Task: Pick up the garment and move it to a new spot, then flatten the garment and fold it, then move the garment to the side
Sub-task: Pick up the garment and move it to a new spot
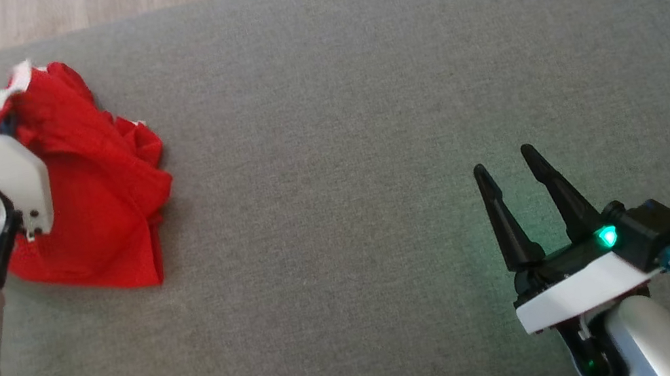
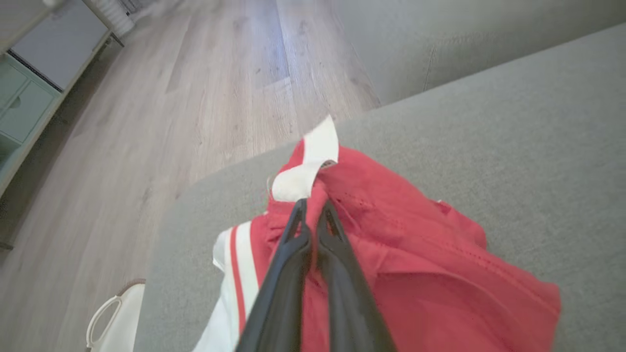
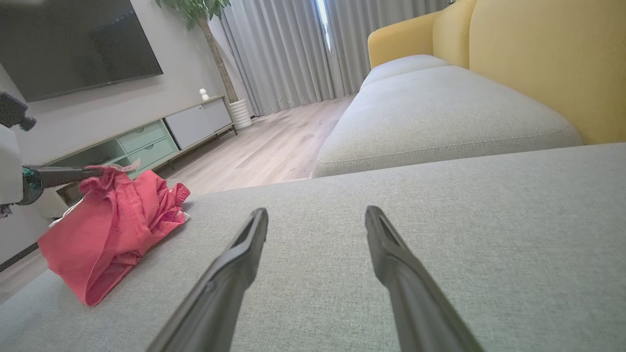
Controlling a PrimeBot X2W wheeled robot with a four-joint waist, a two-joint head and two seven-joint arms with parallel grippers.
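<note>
A crumpled red garment point(image 1: 101, 188) with white trim lies at the far left of the grey cushion point(image 1: 362, 107), partly lifted at its top. My left gripper point(image 2: 313, 208) is shut on a fold of the red garment point(image 2: 415, 264) near its white band; its wrist covers the garment's left part in the head view. My right gripper point(image 1: 504, 161) stands open over bare cushion at the lower right, far from the cloth. The right wrist view has the garment point(image 3: 112, 230) at the left, hanging from the left fingers point(image 3: 63, 175), beyond the open right gripper point(image 3: 317, 215).
Wooden floor point(image 2: 195, 98) lies past the cushion's far left edge, with a pale cabinet point(image 2: 29, 93) beyond. A second grey cushion point(image 3: 440, 112) and a yellow backrest point(image 3: 547, 58) adjoin on the right. A white object point(image 2: 115, 318) sits on the floor near the cushion's corner.
</note>
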